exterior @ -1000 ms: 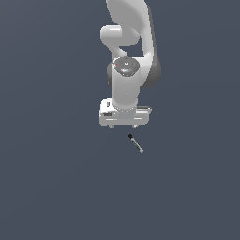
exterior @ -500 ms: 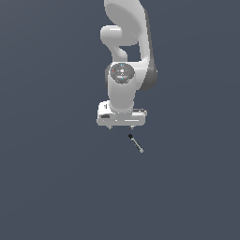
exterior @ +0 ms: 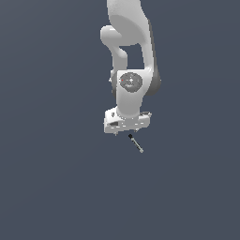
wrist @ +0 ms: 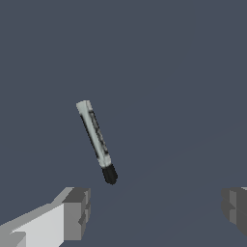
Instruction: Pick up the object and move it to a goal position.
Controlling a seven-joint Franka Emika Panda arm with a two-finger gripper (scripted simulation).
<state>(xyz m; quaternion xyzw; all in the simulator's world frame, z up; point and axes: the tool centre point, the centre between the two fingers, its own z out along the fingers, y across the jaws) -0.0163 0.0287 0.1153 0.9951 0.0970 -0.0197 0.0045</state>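
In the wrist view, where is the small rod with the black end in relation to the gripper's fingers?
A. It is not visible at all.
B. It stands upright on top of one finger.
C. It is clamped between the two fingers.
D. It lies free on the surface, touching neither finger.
D: the rod lies flat on the grey surface, apart from both fingers of the open gripper.

The object (exterior: 136, 143) (wrist: 97, 141) is a small thin rod: light grey shaft with dark markings, black knob at one end. It lies flat on the plain dark grey surface, set diagonally, nothing touching it.
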